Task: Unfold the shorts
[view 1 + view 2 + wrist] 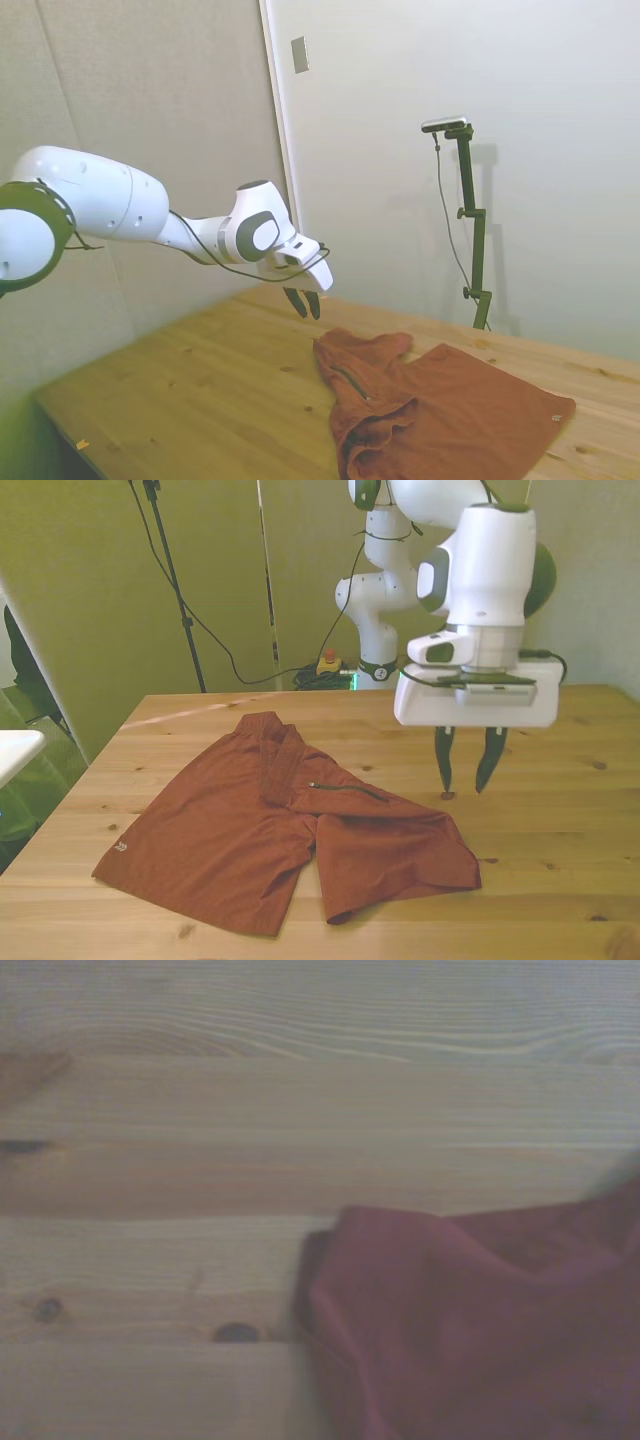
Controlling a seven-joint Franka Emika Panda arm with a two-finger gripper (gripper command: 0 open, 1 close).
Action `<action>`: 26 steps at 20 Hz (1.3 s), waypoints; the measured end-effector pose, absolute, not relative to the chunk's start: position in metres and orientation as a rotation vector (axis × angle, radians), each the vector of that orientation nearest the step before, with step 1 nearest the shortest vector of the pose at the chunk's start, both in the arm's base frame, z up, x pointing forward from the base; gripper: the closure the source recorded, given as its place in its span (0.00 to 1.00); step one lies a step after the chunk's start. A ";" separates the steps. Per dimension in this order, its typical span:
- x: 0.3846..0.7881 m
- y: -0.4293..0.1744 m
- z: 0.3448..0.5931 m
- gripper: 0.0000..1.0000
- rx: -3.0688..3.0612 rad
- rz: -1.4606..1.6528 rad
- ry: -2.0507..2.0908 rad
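Observation:
The rust-orange shorts (230, 835) lie partly folded on the wooden table (560, 860), with one leg doubled over the middle and a bunched waistband. A short dark stripe (345, 790) crosses the top fold, and a small pale tag (120, 847) marks the hem corner at the front view's left. My gripper (462, 788) hangs open and holds nothing. It is well above the tabletop, beside the shorts' edge on the front view's right. The side view shows the gripper (303, 303) short of the shorts (450, 410). The wrist view catches a folded edge of the shorts (480, 1320) on bare wood.
A white object (15, 748) pokes in at the front view's left edge. Behind the table's far side are a thin tripod (170, 570), loose cables and a red-topped button (328, 663). Bare wood extends on the front view's right of the shorts.

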State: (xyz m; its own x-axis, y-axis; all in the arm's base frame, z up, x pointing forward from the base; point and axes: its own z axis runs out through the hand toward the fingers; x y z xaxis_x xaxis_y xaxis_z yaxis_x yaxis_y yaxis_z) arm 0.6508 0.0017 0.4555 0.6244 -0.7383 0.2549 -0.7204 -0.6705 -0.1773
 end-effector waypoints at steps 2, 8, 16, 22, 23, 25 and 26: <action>0.629 -0.033 0.467 0.00 -2.793 -0.481 1.252; 0.582 -0.151 0.461 0.00 -2.869 -0.416 1.185; 0.574 -0.229 0.408 0.00 -2.903 -0.283 1.153; 0.586 -0.253 0.396 0.00 -2.916 -0.279 1.173; 0.588 -0.254 0.393 0.00 -2.919 -0.276 1.175; 0.593 -0.257 0.387 0.00 -2.924 -0.269 1.177; 0.595 -0.257 0.384 0.00 -2.926 -0.266 1.177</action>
State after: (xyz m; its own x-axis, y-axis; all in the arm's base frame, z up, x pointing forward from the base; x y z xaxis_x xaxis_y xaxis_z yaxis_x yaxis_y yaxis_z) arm 0.5953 -0.2574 0.3839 0.7093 -0.6856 0.1639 -0.6895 -0.7231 -0.0407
